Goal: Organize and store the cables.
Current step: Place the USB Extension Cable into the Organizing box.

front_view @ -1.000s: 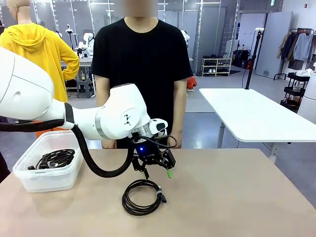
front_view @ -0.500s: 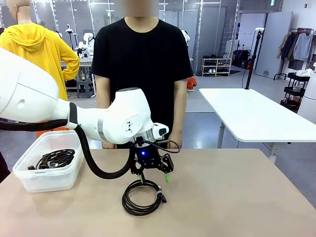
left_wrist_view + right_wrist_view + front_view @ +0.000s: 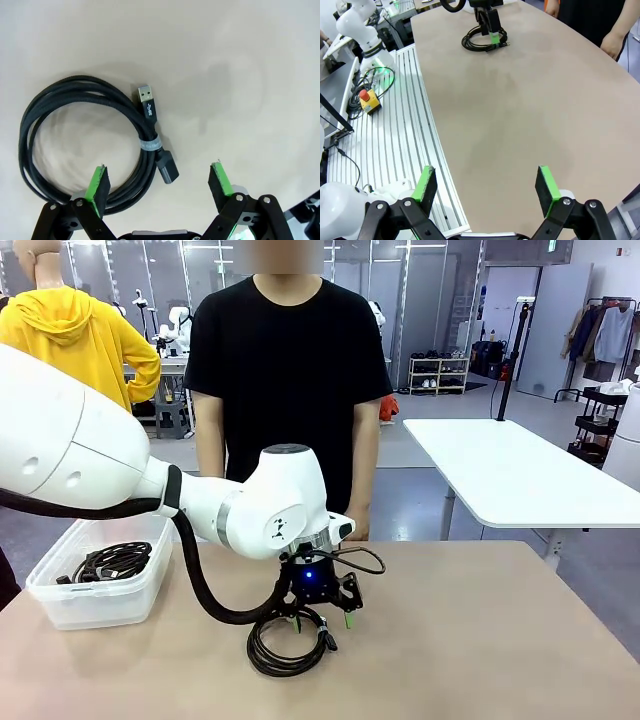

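Cables on the tabletop point(image 3: 480, 640), one coil under the left claw point(image 3: 320, 618)

Bin point(image 3: 60, 605) at the left edge holds stored cords point(image 3: 115, 560). Loose coil point(image 3: 85, 145) lies flat mid-tabletop, bound by a grey band point(image 3: 149, 144) with unreadable print; left claw hangs released, straddling its plug side, apparently to grasp it. Right claw point(image 3: 485, 192) released, well apart.

We count one coiled cable point(image 3: 288, 638) at table centre, one clear bin point(image 3: 101, 581) at 9 o'clock, some cables point(image 3: 112, 561) inside, number unclear.
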Robot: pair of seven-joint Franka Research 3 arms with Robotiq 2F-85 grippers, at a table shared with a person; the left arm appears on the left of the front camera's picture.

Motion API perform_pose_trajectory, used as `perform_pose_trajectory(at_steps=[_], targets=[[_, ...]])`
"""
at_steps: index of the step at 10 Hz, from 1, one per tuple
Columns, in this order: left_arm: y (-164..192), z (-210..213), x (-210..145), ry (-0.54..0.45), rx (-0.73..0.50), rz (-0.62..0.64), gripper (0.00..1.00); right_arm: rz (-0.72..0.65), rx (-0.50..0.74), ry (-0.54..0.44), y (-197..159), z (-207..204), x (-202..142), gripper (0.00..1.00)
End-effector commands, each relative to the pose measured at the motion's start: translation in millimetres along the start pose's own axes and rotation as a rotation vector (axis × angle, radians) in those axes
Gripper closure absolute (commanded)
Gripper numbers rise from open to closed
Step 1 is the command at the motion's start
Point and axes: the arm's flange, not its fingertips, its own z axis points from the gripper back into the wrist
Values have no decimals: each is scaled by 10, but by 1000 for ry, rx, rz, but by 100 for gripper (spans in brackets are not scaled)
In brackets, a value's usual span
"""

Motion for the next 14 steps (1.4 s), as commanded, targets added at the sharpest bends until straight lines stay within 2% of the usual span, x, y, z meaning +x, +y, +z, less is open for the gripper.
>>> perform_pose_trajectory(at_steps=[1,2,4,6,7,8,9,14], targets=[[-6,-93,7,-97,22,64,0,-3,-1,-13,-3,7,15,0],[5,-138,3,-132,21,84,0,-3,-1,-13,-3,7,15,0],[-5,-233,38,-126,47,93,0,-3,-1,-13,-3,7,15,0],[-64,-257,48,-114,80,71,27,-3,-1,-13,-3,7,15,0],[-59,-234,37,-107,86,81,65,-3,-1,-13,-3,7,15,0],[-55,-205,31,-104,98,81,86,-3,-1,-13,-3,7,15,0],[-66,-179,23,-82,105,82,100,-3,-1,-13,-3,7,15,0],[-68,-131,33,-73,127,69,100,-3,-1,-13,-3,7,15,0]])
